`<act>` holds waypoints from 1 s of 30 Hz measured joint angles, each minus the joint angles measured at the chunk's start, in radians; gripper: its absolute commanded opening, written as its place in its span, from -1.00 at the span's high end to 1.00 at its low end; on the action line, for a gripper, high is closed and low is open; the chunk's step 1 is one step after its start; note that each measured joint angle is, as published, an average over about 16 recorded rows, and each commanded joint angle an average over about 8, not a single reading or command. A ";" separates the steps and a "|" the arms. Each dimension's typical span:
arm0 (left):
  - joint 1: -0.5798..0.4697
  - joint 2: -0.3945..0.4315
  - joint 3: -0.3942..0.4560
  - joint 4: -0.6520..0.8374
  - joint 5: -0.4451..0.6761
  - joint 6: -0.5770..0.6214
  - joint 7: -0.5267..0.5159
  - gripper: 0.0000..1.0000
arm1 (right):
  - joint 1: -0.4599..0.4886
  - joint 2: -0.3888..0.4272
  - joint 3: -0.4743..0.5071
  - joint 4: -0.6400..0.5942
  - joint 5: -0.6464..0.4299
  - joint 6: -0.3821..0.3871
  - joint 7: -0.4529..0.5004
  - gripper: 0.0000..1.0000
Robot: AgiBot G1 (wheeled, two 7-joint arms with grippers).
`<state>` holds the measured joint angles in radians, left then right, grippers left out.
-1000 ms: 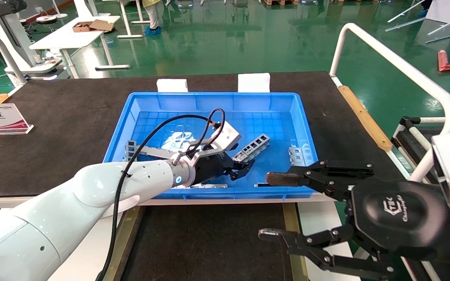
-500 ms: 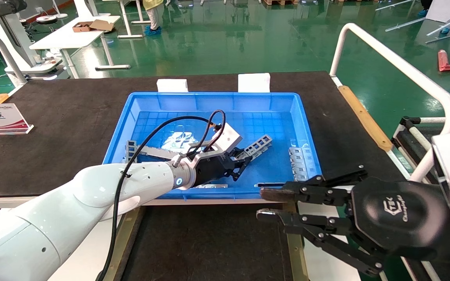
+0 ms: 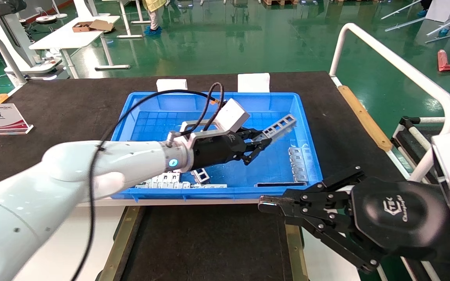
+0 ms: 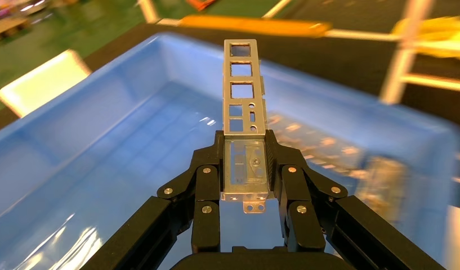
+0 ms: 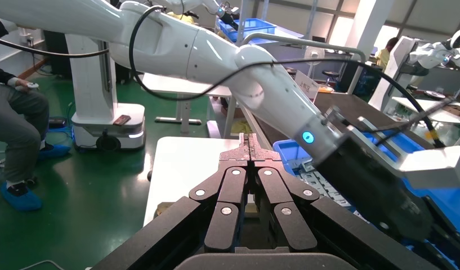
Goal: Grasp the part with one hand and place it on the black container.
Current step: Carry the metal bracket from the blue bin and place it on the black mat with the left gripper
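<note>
Gripping the part (image 3: 279, 127) between clamped fingers, left gripper (image 3: 259, 145) raised above the blue crate (image 3: 307, 128); right gripper (image 3: 266, 203) pressed together near the crate's front rim, over the black container (image 3: 209, 242).

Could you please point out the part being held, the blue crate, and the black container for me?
part (image 4: 243, 90): left wrist view, on the bar above the left gripper.
blue crate (image 3: 209, 100): head view, on its far wall.
black container (image 3: 209, 242): head view, on its bare black floor.
</note>
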<state>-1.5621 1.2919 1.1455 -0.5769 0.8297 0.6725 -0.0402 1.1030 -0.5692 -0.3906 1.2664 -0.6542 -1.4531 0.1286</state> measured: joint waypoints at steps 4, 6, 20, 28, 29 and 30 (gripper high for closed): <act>-0.002 -0.053 -0.026 -0.034 -0.040 0.100 0.032 1.00 | 0.000 0.000 0.000 0.000 0.000 0.000 0.000 1.00; 0.001 -0.085 -0.036 -0.062 -0.057 0.146 0.040 1.00 | 0.000 0.000 0.000 0.000 0.000 0.000 0.000 1.00; 0.094 -0.356 -0.048 -0.437 -0.119 0.253 -0.033 1.00 | 0.000 0.000 0.000 0.000 0.000 0.000 0.000 1.00; 0.201 -0.498 -0.020 -0.658 -0.118 0.177 -0.100 1.00 | 0.000 0.000 0.000 0.000 0.000 0.000 0.000 1.00; 0.216 -0.512 -0.015 -0.677 -0.117 0.166 -0.107 1.00 | 0.000 0.000 0.000 0.000 0.000 0.000 0.000 1.00; 0.231 -0.524 -0.010 -0.694 -0.117 0.154 -0.113 1.00 | 0.000 0.000 0.000 0.000 0.000 0.000 0.000 1.00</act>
<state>-1.3308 0.7676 1.1355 -1.2711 0.7131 0.8267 -0.1534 1.1031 -0.5692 -0.3908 1.2664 -0.6541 -1.4531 0.1285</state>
